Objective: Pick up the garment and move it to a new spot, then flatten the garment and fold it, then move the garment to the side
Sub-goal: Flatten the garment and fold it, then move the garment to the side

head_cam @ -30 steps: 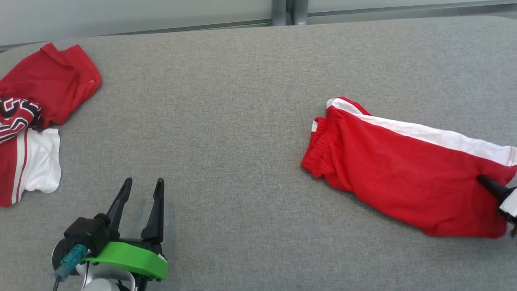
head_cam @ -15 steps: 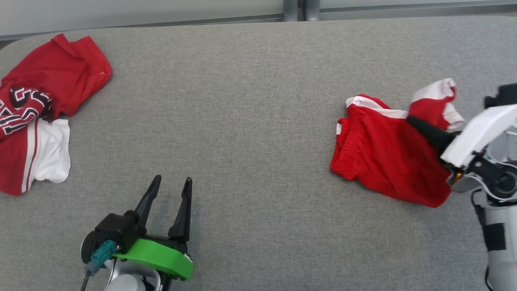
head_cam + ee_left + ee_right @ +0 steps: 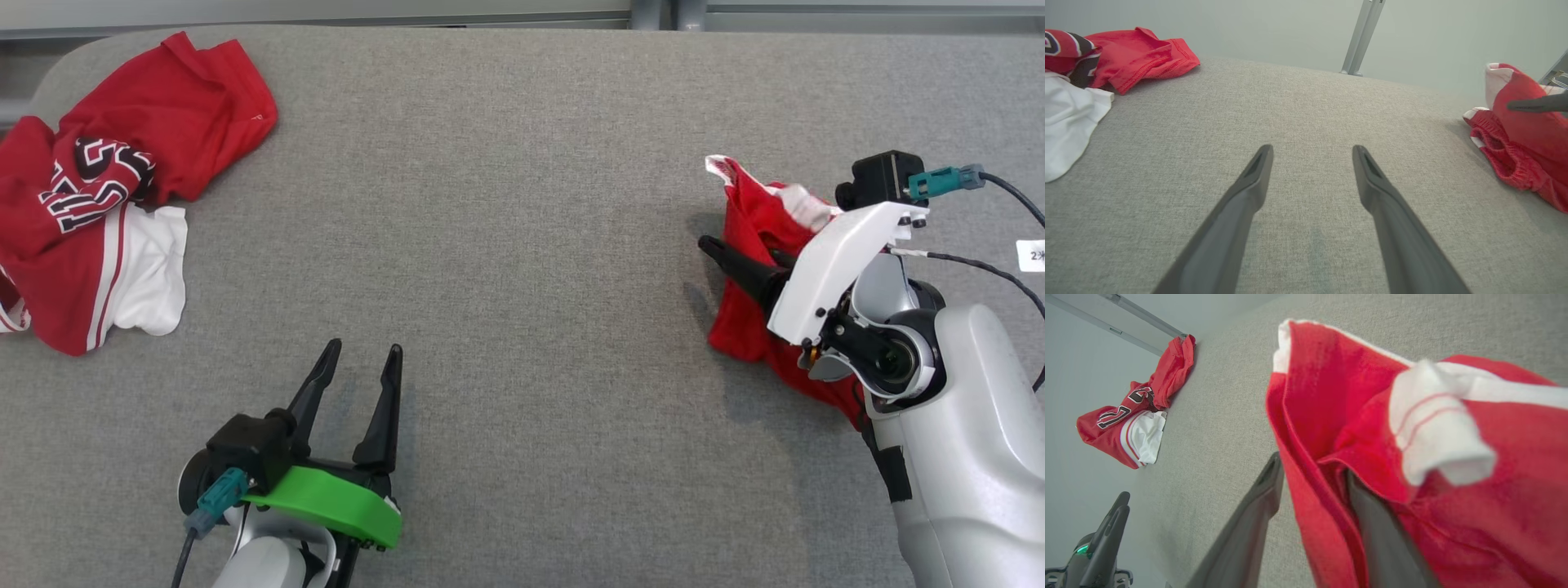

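Right claw (image 3: 1312,467), at 3 o'clock, stands parted around a fold of the shorts (image 3: 747,229), likely releasing them for flattening; left claw (image 3: 364,347) idles wide at 7 o'clock.

The garment (image 3: 747,245) lies bunched on the right side of the table (image 3: 522,163), well apart from the pile (image 3: 106,204) at the far left corner. The right tool (image 3: 1312,467) straddles a fold of the garment (one finger under cloth). The left tool (image 3: 355,367) hangs over the near left, touching neither.
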You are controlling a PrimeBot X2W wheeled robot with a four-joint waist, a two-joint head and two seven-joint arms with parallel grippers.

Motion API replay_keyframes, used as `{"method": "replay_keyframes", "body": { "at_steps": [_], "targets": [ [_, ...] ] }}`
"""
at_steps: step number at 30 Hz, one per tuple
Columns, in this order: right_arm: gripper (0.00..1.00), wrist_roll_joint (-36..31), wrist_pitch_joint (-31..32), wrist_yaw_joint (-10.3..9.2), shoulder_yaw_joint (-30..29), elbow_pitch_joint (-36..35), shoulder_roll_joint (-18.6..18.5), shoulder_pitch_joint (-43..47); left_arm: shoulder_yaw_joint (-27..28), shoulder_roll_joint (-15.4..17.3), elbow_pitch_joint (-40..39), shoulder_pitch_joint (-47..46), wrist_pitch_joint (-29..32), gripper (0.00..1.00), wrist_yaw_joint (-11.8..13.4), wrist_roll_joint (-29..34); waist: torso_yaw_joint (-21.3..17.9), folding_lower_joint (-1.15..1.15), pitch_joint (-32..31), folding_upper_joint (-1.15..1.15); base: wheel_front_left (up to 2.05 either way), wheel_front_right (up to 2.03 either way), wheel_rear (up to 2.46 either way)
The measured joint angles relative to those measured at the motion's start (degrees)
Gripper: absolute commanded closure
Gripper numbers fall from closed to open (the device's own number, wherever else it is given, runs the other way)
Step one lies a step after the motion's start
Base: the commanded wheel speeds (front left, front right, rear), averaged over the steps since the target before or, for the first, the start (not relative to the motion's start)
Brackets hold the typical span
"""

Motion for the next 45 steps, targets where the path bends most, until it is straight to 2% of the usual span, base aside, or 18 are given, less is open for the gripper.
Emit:
{"method": "replay_keyframes", "body": {
  "at_steps": [6,10,15,19,23,27,32,36,40,41,42,43,45],
  "targets": [
    [0.0,0.64,-1.4,0.0,0.32,-4.97,-0.34,0.58,1.41,-0.36,0.15,1.59,0.0,0.0,-0.34,0.38,-1.43,0.0,-0.43,0.0,0.0,0.0,0.0],
    [0.0,3.36,-1.04,0.0,-1.05,-11.32,-1.04,2.8,2.23,-0.74,-0.13,1.76,0.0,0.0,-0.51,0.76,-2.76,0.0,-0.82,0.0,0.0,0.0,0.0],
    [0.0,5.47,1.72,0.0,-4.85,-20.52,-2.38,9.16,3.39,-0.63,-1.14,2.71,0.0,0.0,-0.44,1.25,-4.5,0.0,-1.09,0.0,0.0,0.0,0.0],
    [0.0,4.72,3.31,0.0,-9.51,-23.77,-3.36,14.71,3.97,-0.48,-1.93,3.14,0.0,0.0,-0.46,1.38,-5.94,0.0,-0.84,0.0,0.0,0.0,0.0],
    [0.0,2.72,4.2,0.0,-12.62,-22.62,-4.36,17.55,4.0,-0.71,-2.09,3.31,0.0,0.0,-0.56,1.49,-6.91,0.0,-0.03,0.0,0.0,0.0,0.0],
    [0.0,0.63,3.72,0.0,-12.12,-18.89,-4.41,18.32,3.71,-1.48,-1.81,2.85,0.0,0.0,-1.02,1.78,-7.27,0.0,0.89,0.0,0.0,0.0,0.0],
    [0.0,-1.7,2.74,0.0,-11.18,-11.78,-2.52,16.17,3.52,-2.19,-0.92,1.95,0.01,0.0,-1.59,2.21,-6.61,0.0,1.23,0.0,0.0,0.0,0.0],
    [0.0,0.85,3.35,0.0,-9.92,-7.59,0.13,15.04,4.0,-2.86,-0.4,1.64,0.01,0.0,-2.01,2.45,-5.49,0.0,1.08,0.0,0.0,0.0,0.0],
    [0.0,1.85,3.91,0.0,-8.68,-5.98,0.13,14.15,4.8,-3.2,-0.27,1.73,0.0,0.0,-2.33,2.81,-4.62,0.0,0.73,0.0,0.0,0.0,0.0],
    [0.25,1.78,3.87,0.0,-8.78,-5.52,-0.25,13.99,4.94,-3.2,-0.21,1.83,0.0,0.0,-2.4,2.88,-4.53,0.0,0.64,0.0,0.0,0.0,0.0],
    [0.72,1.79,3.78,0.0,-9.13,-4.95,-0.63,13.69,5.04,-3.21,-0.09,1.92,0.0,0.0,-2.54,3.0,-4.48,0.0,0.58,0.0,0.0,0.0,0.0],
    [1.0,1.97,3.86,0.0,-9.46,-4.48,-1.03,13.22,5.13,-3.23,0.0,1.94,0.01,0.0,-2.56,3.21,-4.48,0.0,0.51,0.0,0.0,0.0,0.0],
    [1.0,2.4,4.39,0.0,-9.65,-4.24,-1.53,12.88,5.25,-3.26,0.03,1.94,0.0,0.0,-2.61,3.26,-4.51,0.0,0.44,0.0,0.0,0.0,0.0]
  ]
}}
